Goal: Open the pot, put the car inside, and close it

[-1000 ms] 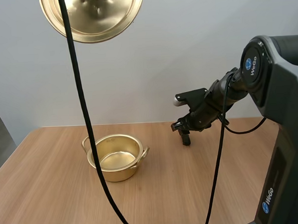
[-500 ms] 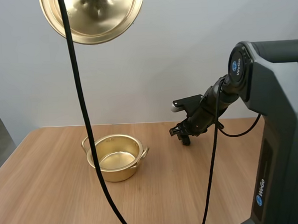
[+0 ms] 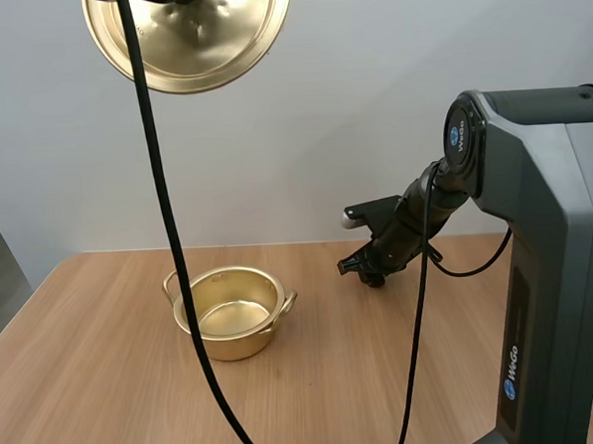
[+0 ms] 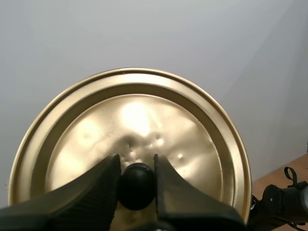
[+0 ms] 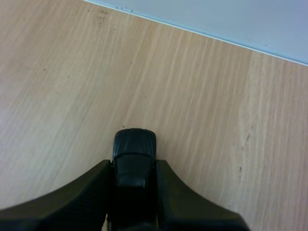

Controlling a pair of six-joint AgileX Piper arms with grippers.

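Pot (image 3: pixel 232 313): gold, two-handled, upright with its mouth open. It sits on the wooden surface (image 3: pixel 106 391), left of the middle and toward the far edge.

Lid (image 3: pixel 189 34): gold, held in the air high over the pot, well apart from it. Left gripper (image 4: pixel 136 166) has its fingers clamped on the lid's black knob (image 4: pixel 136 186), one ribbed face on each side of it, with the lid's disc spreading out behind the tips.

Car (image 5: pixel 134 156): small and black, pinched between the fingers of the right gripper (image 5: pixel 134 166), its rounded end poking out past the tips.

In the high view the right gripper hangs low near the far edge of the surface, to the right of the pot and apart from it. Cannot tell whether the car touches the wood or hangs just above it. The right wrist view has bare wood grain beneath the car and the far edge of the surface beyond it.
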